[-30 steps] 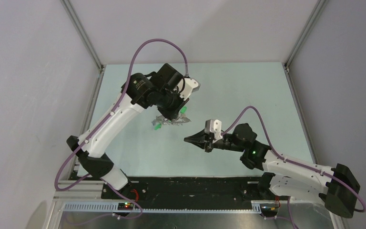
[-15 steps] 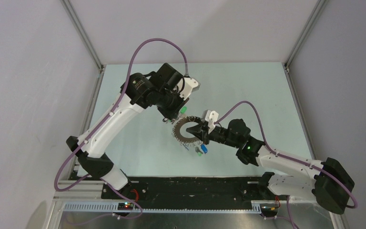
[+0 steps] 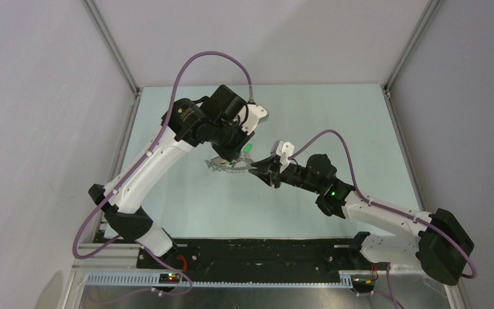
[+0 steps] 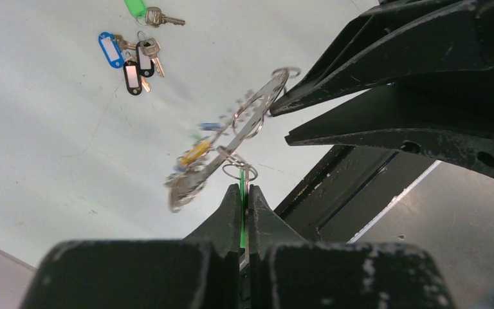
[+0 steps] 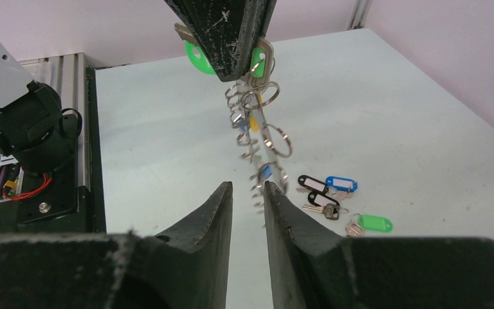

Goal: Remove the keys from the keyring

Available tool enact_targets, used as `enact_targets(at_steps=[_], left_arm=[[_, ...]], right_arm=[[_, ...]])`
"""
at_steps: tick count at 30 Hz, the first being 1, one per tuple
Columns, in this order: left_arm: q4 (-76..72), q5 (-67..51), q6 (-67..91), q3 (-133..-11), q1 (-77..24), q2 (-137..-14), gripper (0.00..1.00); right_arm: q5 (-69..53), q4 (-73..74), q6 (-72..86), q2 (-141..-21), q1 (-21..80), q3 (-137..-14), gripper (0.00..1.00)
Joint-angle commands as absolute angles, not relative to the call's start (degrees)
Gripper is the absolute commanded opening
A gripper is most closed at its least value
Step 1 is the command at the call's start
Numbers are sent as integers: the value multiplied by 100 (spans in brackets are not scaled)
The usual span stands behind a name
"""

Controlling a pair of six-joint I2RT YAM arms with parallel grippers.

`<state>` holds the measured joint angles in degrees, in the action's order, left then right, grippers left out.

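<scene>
Grey metal, the keyring (image 4: 235, 132) hangs tilted in the air above the table (image 4: 51, 129). It dangles from a green-tagged key (image 5: 196, 55) that the left pincer (image 4: 244, 193) clamps tight, presumably so the ring swings free for the other arm. The right pincer (image 5: 247, 187) faces it, jaws a narrow slit apart and gripping nothing, tips just beside the ring's edge. Loose keys (image 4: 132, 55) lie on the table below.

Keyring (image 4: 251, 112): 1, hung below the left fingers (image 4: 226, 219).
Ring keys (image 4: 196, 154): blurred, uncountable.
Pinched key (image 4: 241, 212), green-tagged: 1, between those fingers.
Loose keys (image 4: 149, 50) on desk (image 4: 51, 129), beyond the fingers: 4 (green 1, blue 1, black 2).
</scene>
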<state>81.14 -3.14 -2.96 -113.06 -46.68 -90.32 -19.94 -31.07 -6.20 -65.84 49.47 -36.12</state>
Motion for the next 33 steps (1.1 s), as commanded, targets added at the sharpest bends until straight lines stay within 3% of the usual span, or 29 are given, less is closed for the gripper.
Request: enact_targets(at_steps=[1, 33], left_arm=[[7980, -327, -261, -11613, -4655, -8804, 0], [7971, -375, -293, -11708, -4658, -8956, 0]], right_arm=[[-2031, -3433, -675, -6696, 4894, -3917, 31], [-2453, -3787, -682, -6777, 4822, -4093, 33]])
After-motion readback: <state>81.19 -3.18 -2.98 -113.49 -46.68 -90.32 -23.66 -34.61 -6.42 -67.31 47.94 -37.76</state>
